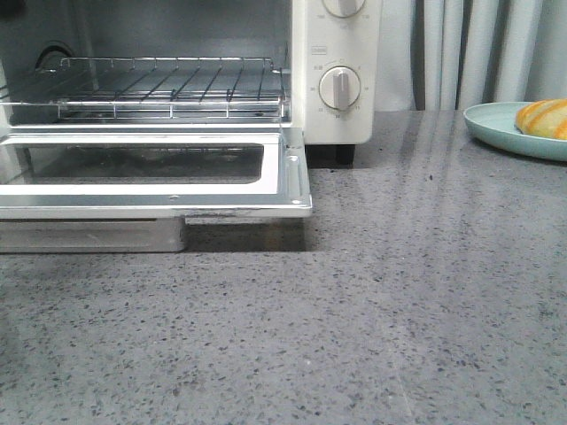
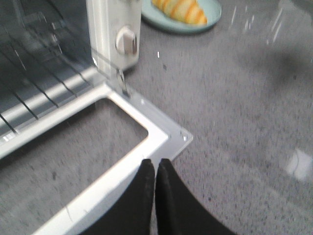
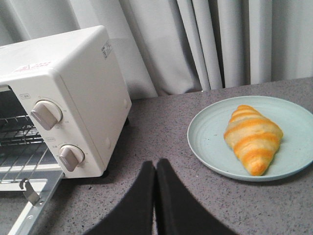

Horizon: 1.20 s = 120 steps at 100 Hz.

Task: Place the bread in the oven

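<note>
On the left of the grey table (image 1: 372, 301), the oven (image 1: 337, 71) stands with its glass door (image 1: 151, 168) dropped flat and the wire rack (image 1: 168, 88) showing inside; the left gripper (image 2: 155, 169) hangs over the door's outer corner, its black fingers pressed together on nothing. Further right, the right gripper (image 3: 155, 169) is likewise closed and empty, near the oven's dial side. At the far right the bread (image 3: 254, 139) lies on a pale teal plate (image 3: 205, 132), well apart from the oven.
</note>
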Motion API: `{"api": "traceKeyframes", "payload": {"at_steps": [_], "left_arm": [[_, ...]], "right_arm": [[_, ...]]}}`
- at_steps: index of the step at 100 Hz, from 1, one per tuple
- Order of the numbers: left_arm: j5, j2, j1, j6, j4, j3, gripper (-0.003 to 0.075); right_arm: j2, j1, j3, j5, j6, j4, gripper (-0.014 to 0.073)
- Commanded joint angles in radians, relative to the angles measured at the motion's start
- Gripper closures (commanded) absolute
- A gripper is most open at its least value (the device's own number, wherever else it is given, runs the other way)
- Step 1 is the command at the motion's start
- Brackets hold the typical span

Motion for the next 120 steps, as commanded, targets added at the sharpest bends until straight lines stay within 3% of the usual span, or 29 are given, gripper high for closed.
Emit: {"api": "traceKeyframes", "payload": {"at_steps": [1, 18, 25, 40, 44, 82, 110, 120], "left_arm": [[-0.062, -0.073, 0.003, -0.009, -0.048, -0.033, 0.0742], [-0.114, -0.223, 0.003, -0.009, -0.048, -0.033, 0.0742], [-0.134, -0.277, 0.003, -0.009, -0.048, -0.033, 0.0742], [-0.160, -0.363, 0.003, -0.009, -0.032, -0.033, 0.0742], [-0.160, -0.378, 0.003, -0.009, -0.020, -0.033, 0.0742], [-0.154, -0.397, 0.003, -0.009, -0.010, -0.033, 0.0742], [-0.145, -0.397, 0.003, -0.009, -0.010, -0.033, 0.0742], [-0.133, -0.397, 0.003, -0.009, -0.010, -0.033, 0.0742]], "right_arm": [[0.067, -0.001, -0.107, 0.002, -0.007, -0.050, 0.0641], [0.264, -0.037, -0.369, 0.164, -0.007, -0.121, 0.0595], [0.353, -0.083, -0.486, 0.227, -0.007, -0.122, 0.0493], [0.557, -0.191, -0.671, 0.332, -0.007, -0.122, 0.0175], [0.601, -0.211, -0.693, 0.335, -0.007, -0.122, 0.0132], [0.989, -0.223, -0.727, 0.168, -0.007, -0.142, 0.0172], [1.157, -0.223, -0.727, 0.127, -0.007, -0.142, 0.0175], [1.190, -0.223, -0.727, 0.142, -0.005, -0.134, 0.0236]]}}
